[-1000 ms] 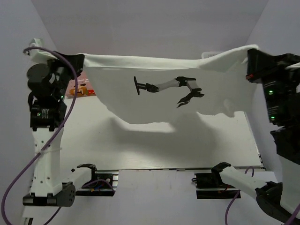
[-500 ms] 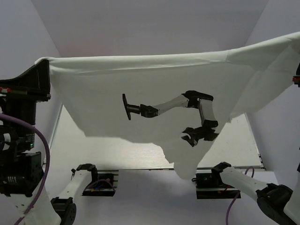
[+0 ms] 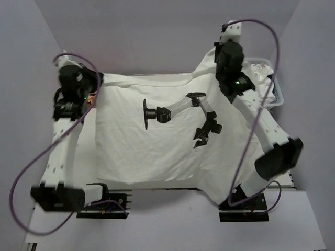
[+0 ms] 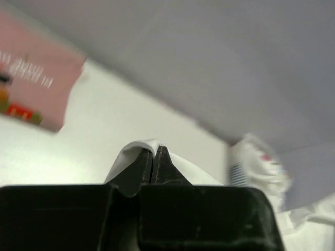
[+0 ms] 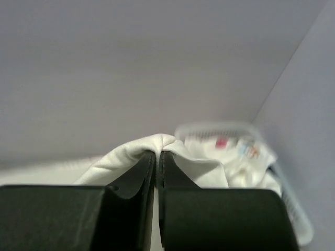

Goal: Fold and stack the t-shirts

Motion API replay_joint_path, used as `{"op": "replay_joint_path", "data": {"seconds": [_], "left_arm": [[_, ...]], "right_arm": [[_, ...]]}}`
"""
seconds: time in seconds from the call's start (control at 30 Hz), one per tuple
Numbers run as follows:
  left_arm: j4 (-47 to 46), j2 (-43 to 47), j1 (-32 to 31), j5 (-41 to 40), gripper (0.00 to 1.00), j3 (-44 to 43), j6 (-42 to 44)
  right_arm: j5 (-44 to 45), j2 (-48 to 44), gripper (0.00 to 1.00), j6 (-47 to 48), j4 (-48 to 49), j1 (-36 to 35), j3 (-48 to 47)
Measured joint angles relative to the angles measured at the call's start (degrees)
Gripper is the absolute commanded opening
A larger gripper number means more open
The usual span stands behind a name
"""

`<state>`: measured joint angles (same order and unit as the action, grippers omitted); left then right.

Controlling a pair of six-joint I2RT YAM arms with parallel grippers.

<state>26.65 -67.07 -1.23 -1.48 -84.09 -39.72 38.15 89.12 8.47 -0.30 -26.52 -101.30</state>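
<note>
A large white t-shirt (image 3: pixel 141 141) with a black and grey robot-arm print is spread over the table, its far edge stretched in the air between my two grippers. My left gripper (image 3: pixel 96 83) is shut on its far left corner; the cloth folds over the jaws in the left wrist view (image 4: pixel 138 149). My right gripper (image 3: pixel 215 61) is shut on its far right corner, where the cloth bunches over the jaws (image 5: pixel 159 141). A pink t-shirt with brown print (image 4: pixel 31 89) lies beyond the left gripper, mostly hidden in the top view. A white t-shirt with small coloured marks (image 5: pixel 235 149) lies in the basket.
A white plastic lattice basket (image 3: pixel 276 89) stands at the far right, also seen in the right wrist view (image 5: pixel 293 209). A black arm with a claw (image 3: pixel 180 112) is printed on the large white t-shirt. Grey walls enclose the table on three sides.
Both arms swung from high near the camera to the table's far side. The white t-shirt, held up in the air before, still has its far edge held up over the table.
</note>
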Motion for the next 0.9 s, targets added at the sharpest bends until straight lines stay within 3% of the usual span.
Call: {"op": "replay_joint_path", "data": {"seconds": [0.03,0.1,0.13,0.17,0.23,0.3,0.37,0.43,0.53,0.73,0.9], "left_arm": [[-1.1,-3.2,0.0,-0.3,0.00,2.8,-0.3],[-3.1,-11.1,0.0,-0.9,0.22,8.6,-0.9],[-3.3,-15.4,0.0,-1.1,0.56,10.6,-1.2],[-3.1,-19.9,0.0,-1.4,0.74,11.6,-1.3],[-2.9,-28.4,0.0,-2.0,0.89,11.7,-1.9],[-0.6,-35.9,0.0,-2.8,0.89,8.8,-2.5],[1.8,-42.0,0.0,-3.3,0.93,3.7,-2.5],[1.9,-44.9,0.0,-3.7,1.00,0.0,-2.0],[0.8,-43.5,0.0,-3.0,1.00,-0.3,-1.3],[-3.1,-35.0,-0.2,0.8,1.00,5.6,0.5],[-4.2,-33.8,-1.8,2.6,1.00,8.0,2.7]], "right_arm": [[-0.5,3.1,0.00,-1.3,-0.5,0.9,2.4],[-2.4,9.1,0.00,-4.3,-2.0,3.0,5.5],[-3.7,12.2,0.00,-6.2,-3.1,4.1,6.5],[-5.0,14.9,0.03,-7.6,-4.2,5.0,6.8],[-8.3,21.2,0.41,-10.8,-6.3,6.9,6.4],[-11.1,26.8,0.77,-12.9,-9.2,8.2,3.7],[-13.9,33.0,0.90,-13.6,-13.4,9.1,-2.3],[-16.2,36.8,0.90,-13.8,-15.5,9.3,-6.6],[-18.7,36.3,0.90,-14.1,-17.1,9.1,-6.0],[-24.2,21.0,0.90,-18.0,-15.0,8.5,14.1],[-28.5,8.6,0.90,-23.2,-12.4,8.5,29.5]]}}
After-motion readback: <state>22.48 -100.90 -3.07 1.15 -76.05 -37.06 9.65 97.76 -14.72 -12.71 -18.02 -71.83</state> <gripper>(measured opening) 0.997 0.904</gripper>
